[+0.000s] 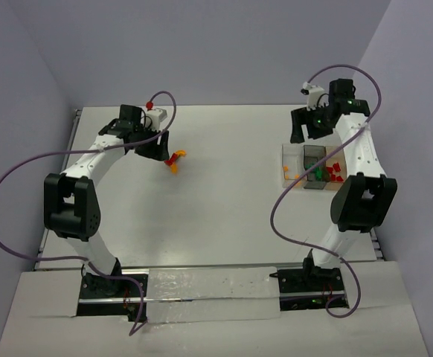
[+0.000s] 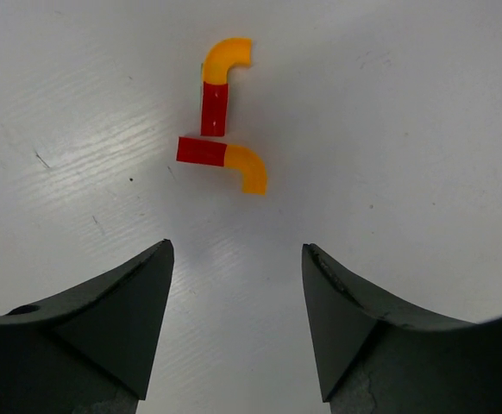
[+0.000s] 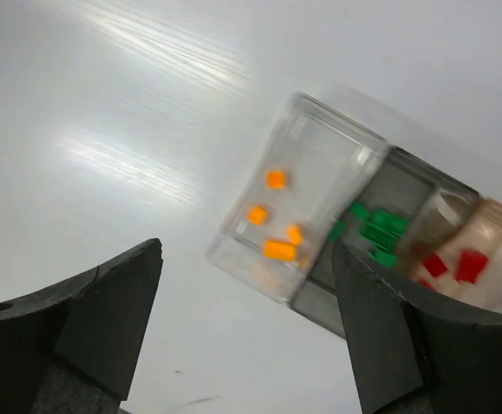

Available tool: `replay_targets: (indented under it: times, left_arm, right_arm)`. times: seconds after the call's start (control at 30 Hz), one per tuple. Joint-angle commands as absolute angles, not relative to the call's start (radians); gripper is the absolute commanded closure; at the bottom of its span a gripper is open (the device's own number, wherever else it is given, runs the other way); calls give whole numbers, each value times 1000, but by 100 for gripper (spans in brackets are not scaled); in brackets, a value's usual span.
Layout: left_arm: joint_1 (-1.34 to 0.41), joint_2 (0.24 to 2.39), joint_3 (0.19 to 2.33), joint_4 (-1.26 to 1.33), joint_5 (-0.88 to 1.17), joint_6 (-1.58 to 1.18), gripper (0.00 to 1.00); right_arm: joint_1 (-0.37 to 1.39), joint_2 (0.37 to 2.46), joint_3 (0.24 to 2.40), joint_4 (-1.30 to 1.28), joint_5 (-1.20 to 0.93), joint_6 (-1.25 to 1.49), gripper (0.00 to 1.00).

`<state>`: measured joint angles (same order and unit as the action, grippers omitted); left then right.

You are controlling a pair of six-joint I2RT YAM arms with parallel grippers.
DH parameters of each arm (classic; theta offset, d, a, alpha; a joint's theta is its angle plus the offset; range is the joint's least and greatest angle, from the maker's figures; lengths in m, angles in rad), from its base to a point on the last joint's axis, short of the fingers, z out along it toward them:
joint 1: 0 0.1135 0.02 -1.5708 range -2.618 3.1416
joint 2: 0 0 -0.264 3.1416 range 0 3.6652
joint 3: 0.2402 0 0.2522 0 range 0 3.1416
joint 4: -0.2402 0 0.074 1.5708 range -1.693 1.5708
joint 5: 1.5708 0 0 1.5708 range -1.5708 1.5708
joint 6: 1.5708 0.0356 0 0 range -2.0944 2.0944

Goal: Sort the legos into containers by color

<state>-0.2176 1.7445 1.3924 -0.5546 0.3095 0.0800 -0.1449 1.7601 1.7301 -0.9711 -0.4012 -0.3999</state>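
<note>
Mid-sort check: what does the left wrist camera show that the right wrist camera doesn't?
Left wrist only: two loose red-and-orange legos lying on the table, just ahead of the jaws. Right wrist only: the containers, with orange legos, green legos and red legos in separate bins. Both: the white table and that arm's own jaws spread open, holding nothing.

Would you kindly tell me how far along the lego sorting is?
Mostly done: the containers hold orange bricks, green bricks and red bricks, one colour per bin. Nothing is in hand; both sets of jaws are open. Left: two red-and-orange pieces on the table before the left jaws.
</note>
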Motion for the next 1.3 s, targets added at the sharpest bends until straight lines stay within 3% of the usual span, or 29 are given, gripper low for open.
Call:
replay_targets:
  times: [0.0, 0.2, 0.63, 1.07, 1.27]
  left_arm:
    - [-214, 1776, 1395, -495, 356, 150, 33]
    - [-213, 1945, 1582, -569, 390, 207, 46]
    - [-229, 2152, 1756, -617, 390, 228, 34]
    - [-257, 2220, 1801, -611, 320, 243, 40]
    - [-269, 2250, 1829, -604, 276, 238, 48]
  right_arm:
    - [-94, 1684, 1696, -931, -513, -287, 13]
    - [-19, 1650, 1632, -848, -522, -206, 11]
    - [34, 1674, 1621, -788, -535, -145, 10]
    - [37, 1703, 1629, -785, -546, -149, 10]
    - [37, 1709, 1624, -784, -548, -156, 10]
